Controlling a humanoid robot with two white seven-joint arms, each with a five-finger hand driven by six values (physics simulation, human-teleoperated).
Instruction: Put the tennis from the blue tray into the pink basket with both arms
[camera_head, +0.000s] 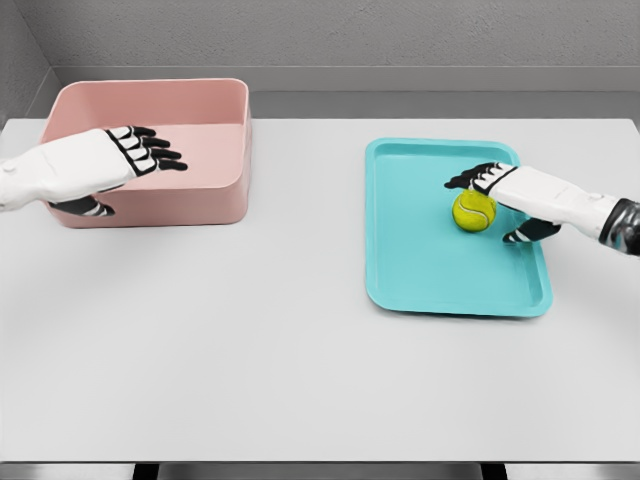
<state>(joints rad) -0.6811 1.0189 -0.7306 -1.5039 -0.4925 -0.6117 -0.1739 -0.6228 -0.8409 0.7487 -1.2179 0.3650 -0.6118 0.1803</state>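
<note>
One yellow-green felt tennis ball (474, 210) in turquoise flat tray (410, 270), right hand (500, 185) loosely cupped over it, left hand (120, 155) unclenched over pink basket (215, 195), white table (300, 370), grey wall (350, 35).

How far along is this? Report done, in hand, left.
Done: nothing delivered; the ball sits on the tray. In hand: the right robot hand is at the ball, fingers spread over it, no closed grasp visible. The left robot hand hovers open at the basket. Left: grasp, lift, carry over, drop in the basket.

A white table (300, 380) stands before a grey wall (350, 30).
</note>
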